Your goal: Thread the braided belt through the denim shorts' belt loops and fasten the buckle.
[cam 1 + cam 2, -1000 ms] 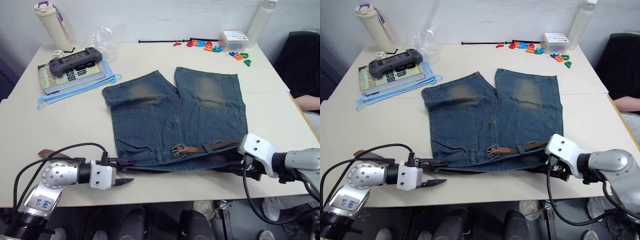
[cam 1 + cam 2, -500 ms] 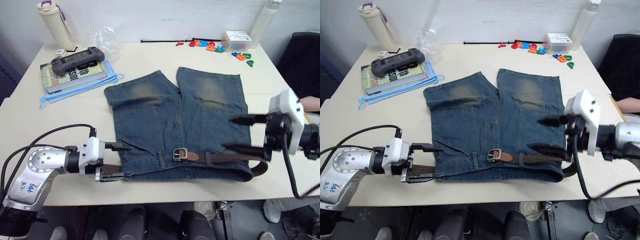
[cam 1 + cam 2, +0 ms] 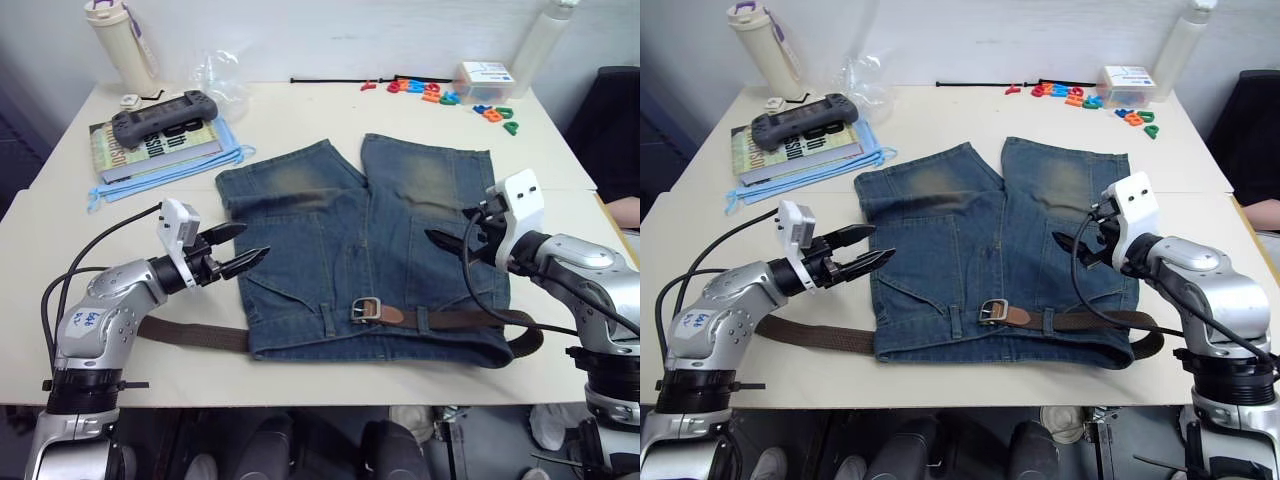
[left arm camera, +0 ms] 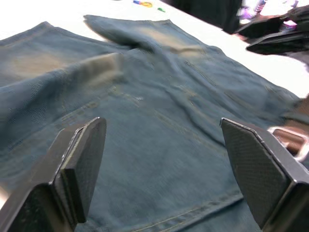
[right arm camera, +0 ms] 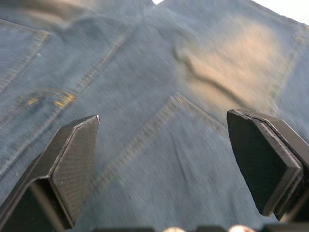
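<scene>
The denim shorts (image 3: 370, 240) lie flat mid-table, waistband toward me. The braided belt (image 3: 195, 334) runs along the waistband under a belt loop (image 3: 328, 319), and its left end trails onto the table. The silver buckle (image 3: 365, 308) sits mid-waistband with its tan leather tab on the right. On the right, the strap (image 3: 470, 320) curls round the shorts' right corner. My left gripper (image 3: 255, 241) is open and empty above the shorts' left edge. Over the right leg hovers my right gripper (image 3: 448, 225), also open and empty. In the left wrist view the fingers (image 4: 79, 166) spread over denim, buckle (image 4: 289, 140) at one side.
A game controller (image 3: 165, 112) rests on a book and blue masks at the back left, beside a bottle (image 3: 122, 40) and a plastic bag. Coloured letters (image 3: 440, 92), a white box (image 3: 485, 75) and a thin black cable (image 3: 340, 79) line the far edge. A person's hand (image 3: 625, 210) shows at right.
Both grippers rose from the belt ends at the waistband and moved inward over the shorts, open. The belt stays lying through the waistband. The camera shifted slightly.
</scene>
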